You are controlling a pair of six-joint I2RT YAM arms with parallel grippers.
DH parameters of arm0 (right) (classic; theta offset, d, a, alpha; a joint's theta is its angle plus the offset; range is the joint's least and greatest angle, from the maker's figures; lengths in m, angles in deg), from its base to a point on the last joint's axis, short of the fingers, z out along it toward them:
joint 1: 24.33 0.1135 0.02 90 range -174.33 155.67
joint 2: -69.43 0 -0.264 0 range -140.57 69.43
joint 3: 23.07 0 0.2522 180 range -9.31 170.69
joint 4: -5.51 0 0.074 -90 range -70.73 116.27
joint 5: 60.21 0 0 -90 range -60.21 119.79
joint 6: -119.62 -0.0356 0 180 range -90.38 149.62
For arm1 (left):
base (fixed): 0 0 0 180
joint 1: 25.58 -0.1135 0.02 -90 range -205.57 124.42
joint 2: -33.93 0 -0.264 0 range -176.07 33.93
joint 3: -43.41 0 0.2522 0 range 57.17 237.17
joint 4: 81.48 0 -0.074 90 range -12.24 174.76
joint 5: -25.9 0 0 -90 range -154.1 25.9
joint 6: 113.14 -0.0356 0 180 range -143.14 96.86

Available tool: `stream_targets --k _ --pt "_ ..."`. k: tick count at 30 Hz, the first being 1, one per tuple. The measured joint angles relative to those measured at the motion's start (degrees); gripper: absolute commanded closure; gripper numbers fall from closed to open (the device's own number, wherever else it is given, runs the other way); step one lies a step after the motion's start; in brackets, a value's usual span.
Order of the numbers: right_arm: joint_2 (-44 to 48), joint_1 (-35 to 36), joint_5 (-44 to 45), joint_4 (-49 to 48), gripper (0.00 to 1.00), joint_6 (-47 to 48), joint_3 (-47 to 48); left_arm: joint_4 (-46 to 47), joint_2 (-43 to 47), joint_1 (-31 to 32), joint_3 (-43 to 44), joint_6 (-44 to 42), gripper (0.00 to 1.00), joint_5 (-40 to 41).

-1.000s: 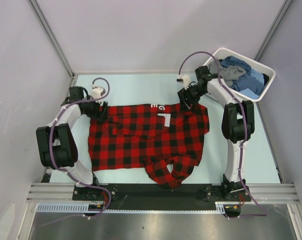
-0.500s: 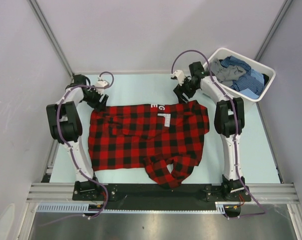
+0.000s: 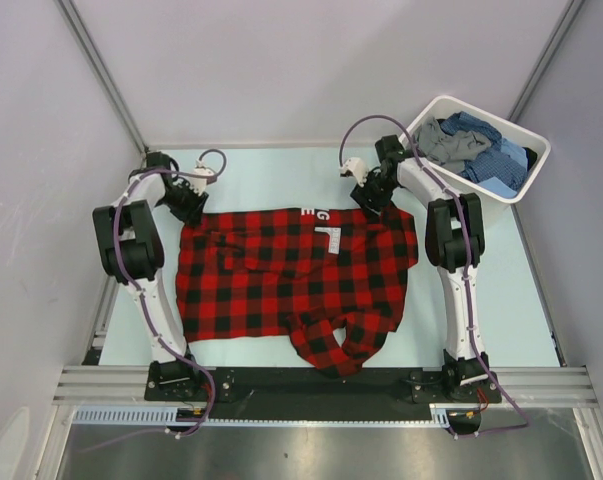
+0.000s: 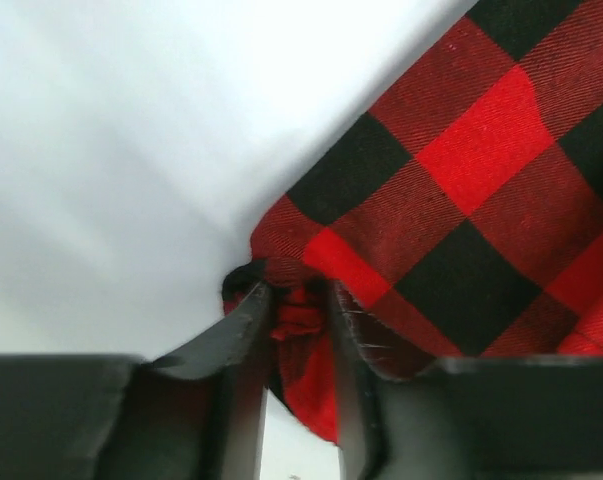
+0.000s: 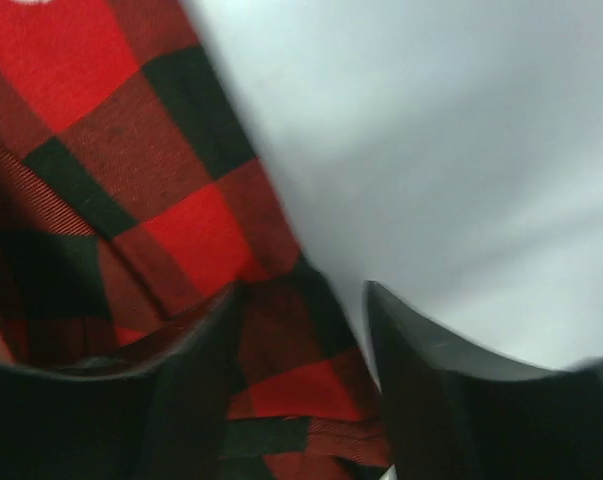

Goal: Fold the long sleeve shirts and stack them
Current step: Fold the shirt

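From the top, the tips of the left gripper and the right gripper are too small to make out. The sleeve on the near side of the red-and-black check shirt is bunched up, and part of it is hidden. The blue and grey shirts lie heaped in the white tub, so you cannot count them. Both wrist views show only a corner of the red shirt. The right one is blurry.
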Motion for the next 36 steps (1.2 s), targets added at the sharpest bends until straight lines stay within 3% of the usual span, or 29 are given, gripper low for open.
stream_targets --k 5,6,7,8,15,17,19,22,30,36 --pt "0.0 0.0 0.1 1.3 0.77 1.3 -0.9 -1.6 -1.7 -0.7 3.4 1.0 0.98 -2.0" --pt "0.0 0.0 0.1 1.3 0.83 1.4 -0.9 -1.7 -1.8 -0.8 3.9 1.4 0.99 -2.4" --pt "0.0 0.0 0.2 1.2 0.98 1.4 -0.9 -1.9 -1.9 -0.8 4.2 1.6 1.00 -2.6" --pt "0.0 0.0 0.3 1.1 1.00 1.3 -0.9 -2.2 -2.0 -0.8 4.8 1.9 1.00 -3.0" --pt "0.0 0.1 2.4 -4.2 1.00 -2.7 -0.9 -1.2 -2.1 -1.0 6.9 4.8 1.00 -3.7" --pt "0.0 0.2 3.0 -6.1 1.00 -3.5 -0.9 -1.0 -2.1 -1.2 7.5 4.9 0.81 -4.0" --pt "0.0 0.2 3.2 -6.7 1.00 -3.6 -0.8 -2.5 -2.7 -1.4 9.4 3.8 0.54 -4.7" --pt "0.0 0.2 3.2 -6.6 1.00 -3.5 -0.7 -5.5 -4.5 -1.7 14.6 2.8 0.42 -6.2" --pt "0.0 0.5 3.1 -6.2 1.00 -2.7 -0.7 -4.4 -7.3 -1.8 18.3 5.9 0.38 -7.1" --pt "0.0 0.6 3.2 -6.2 1.00 -2.2 -0.7 -4.1 -12.2 -0.9 19.6 6.3 0.43 -4.3"
